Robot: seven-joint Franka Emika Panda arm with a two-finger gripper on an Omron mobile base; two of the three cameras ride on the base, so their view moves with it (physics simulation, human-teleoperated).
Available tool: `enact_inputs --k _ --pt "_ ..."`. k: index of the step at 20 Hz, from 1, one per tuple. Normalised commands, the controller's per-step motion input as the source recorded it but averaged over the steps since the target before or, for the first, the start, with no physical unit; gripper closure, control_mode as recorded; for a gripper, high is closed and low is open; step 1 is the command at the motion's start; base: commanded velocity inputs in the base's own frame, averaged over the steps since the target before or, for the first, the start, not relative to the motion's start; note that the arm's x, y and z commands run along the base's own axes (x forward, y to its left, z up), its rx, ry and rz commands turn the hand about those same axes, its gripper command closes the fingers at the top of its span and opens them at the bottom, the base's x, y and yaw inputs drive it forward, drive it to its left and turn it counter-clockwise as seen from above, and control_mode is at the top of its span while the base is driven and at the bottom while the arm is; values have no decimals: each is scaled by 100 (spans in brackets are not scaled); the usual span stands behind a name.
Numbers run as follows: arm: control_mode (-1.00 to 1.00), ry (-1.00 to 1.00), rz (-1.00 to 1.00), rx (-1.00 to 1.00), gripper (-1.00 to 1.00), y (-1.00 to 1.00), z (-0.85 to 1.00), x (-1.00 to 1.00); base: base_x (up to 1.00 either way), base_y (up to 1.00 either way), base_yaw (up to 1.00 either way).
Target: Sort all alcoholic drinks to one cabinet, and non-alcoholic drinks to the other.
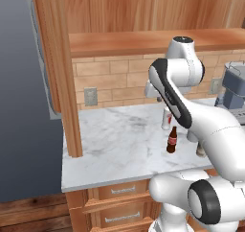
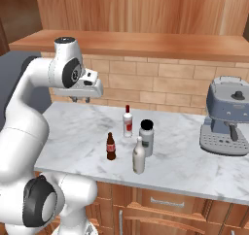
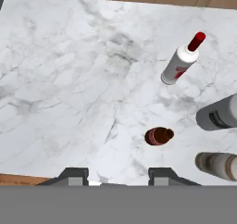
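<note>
Gripper (image 3: 118,174), fingers spread and empty, hung above the cola bottle (image 3: 159,136) at lower centre; descent needed centring rightward, clear of the silver-grey bottle (image 3: 221,164).

From the left base view the arm (image 1: 191,113) covers most of the white bottle (image 1: 166,120) and the silver-grey bottle (image 1: 201,151), while the hand view's right edge crops the black-capped bottle (image 3: 218,113).
</note>
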Motion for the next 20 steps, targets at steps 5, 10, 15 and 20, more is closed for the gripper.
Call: enact_inputs --k 5,10,15,20 --pt "-100 -3 0 0 -100 0 0 -1 0 0 0" --pt "-100 -13 0 4 -100 -25 0 -5 0 0 0" --pt "-100 -12 0 11 -100 -51 0 -1 0 0 0" --pt "-100 -6 0 8 -100 -52 0 0 0 0 0"
